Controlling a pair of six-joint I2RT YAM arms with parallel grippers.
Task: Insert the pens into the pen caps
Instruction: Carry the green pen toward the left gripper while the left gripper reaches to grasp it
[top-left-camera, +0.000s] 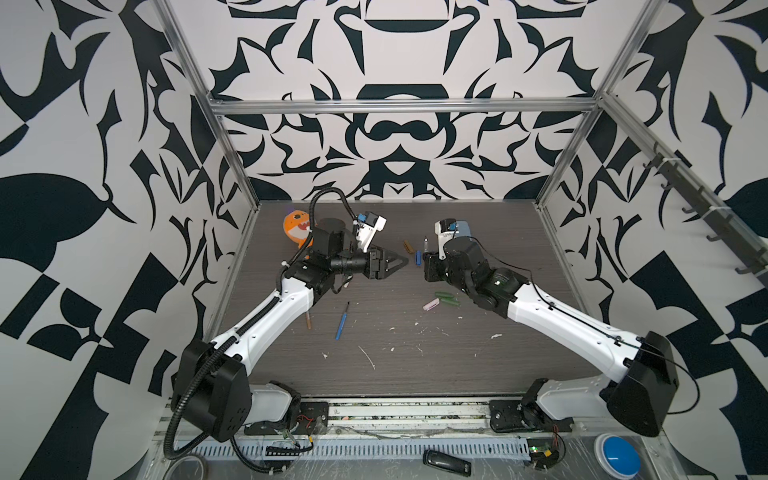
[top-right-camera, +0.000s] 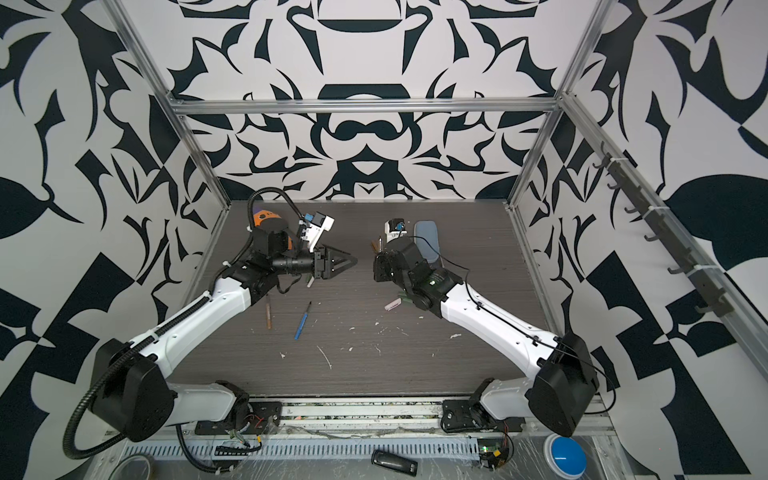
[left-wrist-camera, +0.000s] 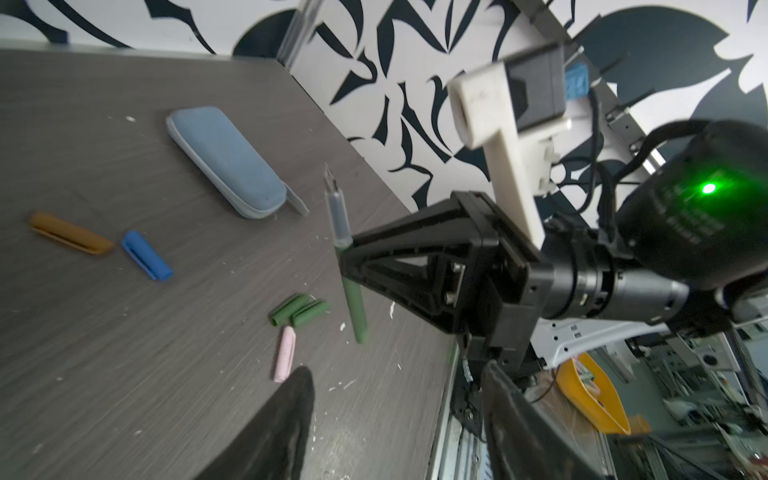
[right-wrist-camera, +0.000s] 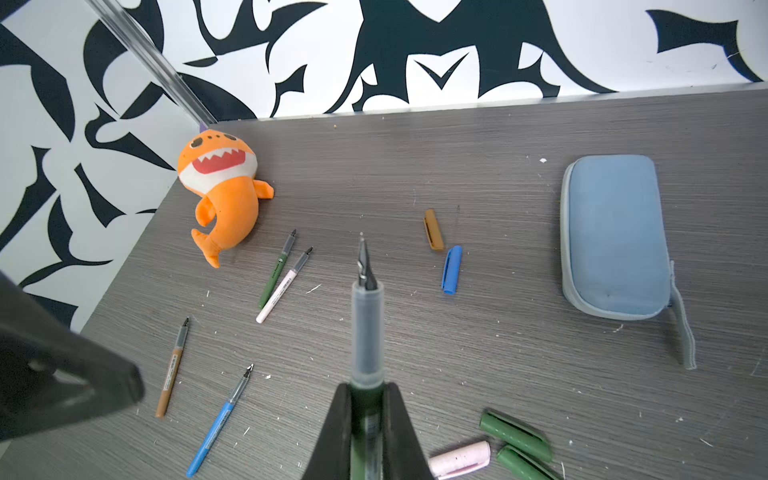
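In both top views no pen is capped: blue pen (top-left-camera: 342, 322) and brown pen (top-left-camera: 308, 321) lie loose, green caps (top-left-camera: 446, 300) well apart from them. Left wrist view: the left gripper (left-wrist-camera: 397, 370) gapes, empty, facing the right gripper (left-wrist-camera: 347, 257). Right wrist view: that gripper clamps a green pen (right-wrist-camera: 366, 324), nib forward, above the table (right-wrist-camera: 498, 174); five caps (right-wrist-camera: 451, 270) lie empty.

Shark toy (top-left-camera: 293, 226), upper left of centre, half hidden behind left arm (top-left-camera: 332, 262); zip case (top-right-camera: 424, 232) partly behind right arm (top-left-camera: 478, 274); green caps (top-left-camera: 446, 299) partly under it.
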